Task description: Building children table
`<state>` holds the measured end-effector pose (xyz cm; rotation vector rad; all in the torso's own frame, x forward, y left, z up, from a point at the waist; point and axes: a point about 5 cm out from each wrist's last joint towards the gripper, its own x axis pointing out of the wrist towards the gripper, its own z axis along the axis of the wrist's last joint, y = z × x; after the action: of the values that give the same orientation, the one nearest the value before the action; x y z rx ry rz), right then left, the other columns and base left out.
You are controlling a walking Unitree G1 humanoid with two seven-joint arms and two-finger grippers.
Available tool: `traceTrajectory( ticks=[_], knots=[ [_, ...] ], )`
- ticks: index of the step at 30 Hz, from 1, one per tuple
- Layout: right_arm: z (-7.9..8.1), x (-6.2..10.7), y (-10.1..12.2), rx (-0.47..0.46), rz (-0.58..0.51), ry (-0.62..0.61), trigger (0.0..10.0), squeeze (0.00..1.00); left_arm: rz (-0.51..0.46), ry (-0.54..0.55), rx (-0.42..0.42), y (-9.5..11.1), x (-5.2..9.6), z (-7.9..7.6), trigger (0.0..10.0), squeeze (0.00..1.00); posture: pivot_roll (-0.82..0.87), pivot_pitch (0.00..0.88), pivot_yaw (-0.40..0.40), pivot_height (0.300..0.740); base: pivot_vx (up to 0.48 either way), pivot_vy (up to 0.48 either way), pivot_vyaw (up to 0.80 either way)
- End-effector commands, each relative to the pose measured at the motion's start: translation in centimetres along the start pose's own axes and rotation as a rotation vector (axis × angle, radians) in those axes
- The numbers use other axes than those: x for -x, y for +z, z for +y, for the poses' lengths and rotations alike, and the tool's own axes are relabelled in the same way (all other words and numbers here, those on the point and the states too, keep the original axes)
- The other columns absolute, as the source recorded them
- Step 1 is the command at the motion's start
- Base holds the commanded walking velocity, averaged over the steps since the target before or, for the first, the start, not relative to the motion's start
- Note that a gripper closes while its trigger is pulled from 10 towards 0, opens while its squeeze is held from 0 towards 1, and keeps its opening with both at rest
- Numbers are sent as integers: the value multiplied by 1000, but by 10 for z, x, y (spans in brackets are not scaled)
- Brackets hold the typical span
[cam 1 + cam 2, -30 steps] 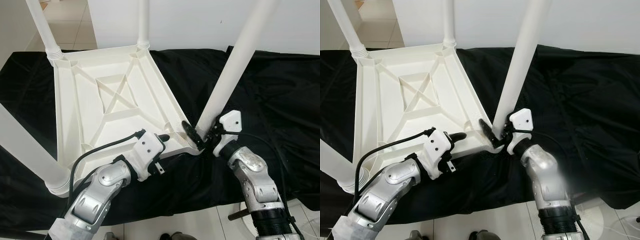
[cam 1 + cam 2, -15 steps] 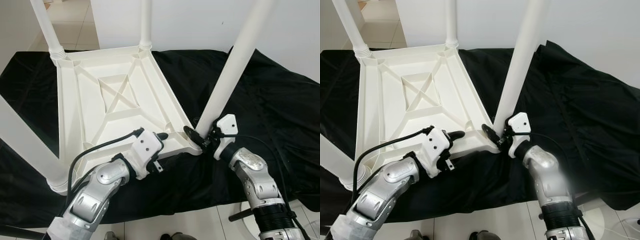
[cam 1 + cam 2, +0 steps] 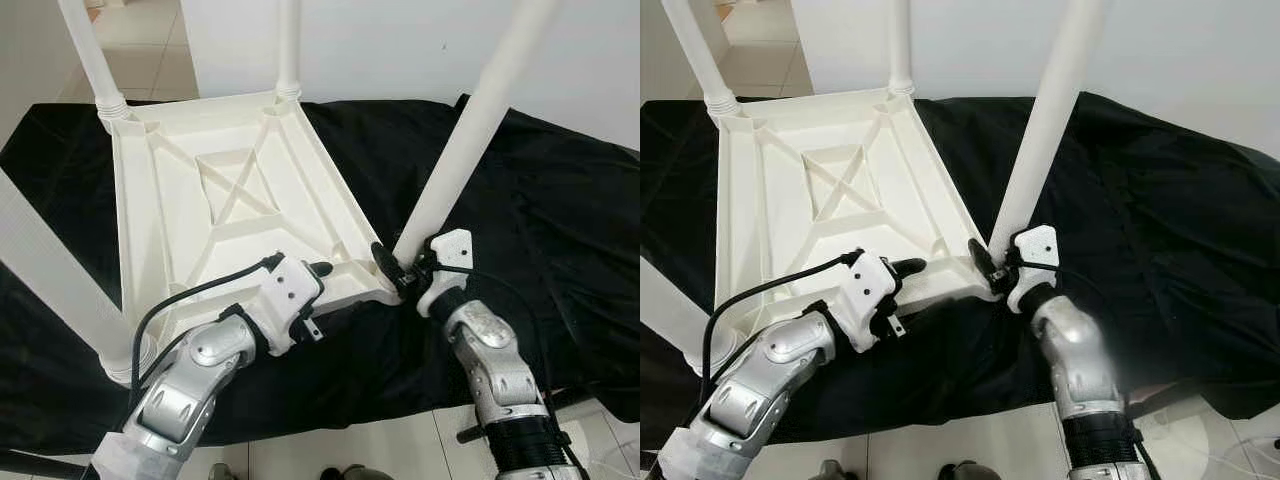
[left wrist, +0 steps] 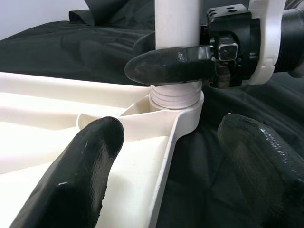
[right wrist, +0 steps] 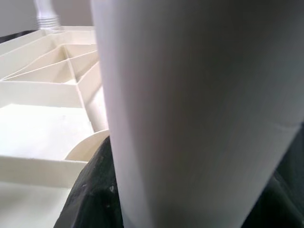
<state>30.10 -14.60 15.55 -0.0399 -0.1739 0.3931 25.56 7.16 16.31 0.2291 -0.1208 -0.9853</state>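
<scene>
A white plastic table top [image 3: 230, 200] lies upside down on a black cloth. Its near right leg [image 3: 460, 150] stands slanted in the corner socket [image 4: 175, 97]. My right gripper [image 3: 400, 270] is shut on that leg just above the socket, with one black finger [image 4: 171, 65] across the leg's base. The leg [image 5: 190, 104] looms close in the right wrist view. My left gripper [image 4: 171, 166] is open and straddles the table's near rim just left of that corner. One of its fingers [image 4: 80, 175] is over the inside of the top and the other [image 4: 266, 161] over the cloth.
Three other white legs stand in their corners: far left [image 3: 90, 50], far middle [image 3: 288, 45] and near left [image 3: 50, 270], the last close to my left arm. The black cloth [image 3: 540, 200] spreads to the right. White wall behind, tiled floor [image 3: 150, 40] at the far left.
The view has shifted a little. My right forearm has swung slightly inward while its gripper stays on the leg's base. The left gripper stays at the rim.
</scene>
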Motion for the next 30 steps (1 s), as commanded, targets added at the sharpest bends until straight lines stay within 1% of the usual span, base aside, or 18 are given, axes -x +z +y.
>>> traceTrajectory(
  ticks=[1, 2, 3, 4, 5, 7, 8, 10, 12, 17, 19, 22, 23, 26, 29, 30],
  knots=[
    [1, 3, -6, -11, 34, -59, 10000, 0, 6, -27, 7, -2, 2, -2, 10000, 0, -52, 140, -46, 740, 0, 0, 0],
    [3, 3, -6, -25, 33, -94, 10000, 0, 7, -27, 8, -2, 3, -3, 10000, 0, -52, 143, -48, 740, 0, 0, 0],
    [3, 3, -6, -25, 33, -94, 10000, 0, 7, -27, 8, -2, 3, -3, 10000, 0, -52, 143, -48, 740, 0, 0, 0],
    [8, 4, -6, -45, 32, -147, 10000, 0, 9, -26, 10, -3, 4, -4, 10000, 0, -51, 149, -50, 740, 0, 0, 0],
    [8, 4, -6, -45, 32, -147, 10000, 0, 9, -26, 10, -3, 4, -4, 10000, 0, -51, 149, -50, 740, 0, 0, 0],
    [20, 3, -7, -76, 28, -266, 10000, 0, 11, -24, 17, -4, 5, -5, 10000, 0, -51, 151, -53, 740, 0, 0, 0],
    [20, 3, -7, -76, 28, -266, 10000, 0, 11, -24, 17, -4, 5, -5, 10000, 0, -51, 151, -53, 740, 0, 0, 0],
    [29, -1, -4, -83, 17, -392, 10000, 0, 13, -21, 19, -4, 5, -6, 10000, 0, -49, 157, -62, 740, 0, 0, 0],
    [33, -5, -2, -83, 9, -462, 10000, 0, 12, -18, 22, -4, 5, -6, 10000, 0, -46, 157, -64, 740, 0, 0, 0],
    [36, -7, 1, -90, 4, -457, 10000, 0, 12, -16, 23, -4, 5, -7, 10000, 0, -48, 155, -64, 740, 0, 0, 0],
    [34, -6, 5, -72, -33, -430, 10000, 0, 12, -19, 23, -5, 4, -7, 10000, 0, -52, 152, -66, 740, 0, 0, 0],
    [33, -5, 7, -85, -52, -413, 10000, 0, 11, -19, 23, -5, 4, -7, 10000, 0, -52, 148, -69, 740, 0, 0, 0],
    [32, -3, 10, -107, -75, -387, 10000, 1000, 8, -17, 22, -4, 3, -6, 10000, 0, -51, 144, -69, 740, 0, 0, 0],
    [31, -1, 10, -102, -78, -390, 10000, 1000, 7, -14, 21, -4, 3, -6, 10000, 0, -49, 143, -73, 740, 0, 0, 0],
    [28, 7, 10, -80, -85, -405, 10000, 1000, 7, -12, 21, -4, 3, -6, 10000, 0, -46, 140, -78, 740, 0, 0, 0],
    [28, 7, 10, -80, -85, -405, 10000, 1000, 7, -12, 21, -4, 3, -6, 10000, 0, -46, 140, -78, 740, 0, 0, 0]
  ],
)
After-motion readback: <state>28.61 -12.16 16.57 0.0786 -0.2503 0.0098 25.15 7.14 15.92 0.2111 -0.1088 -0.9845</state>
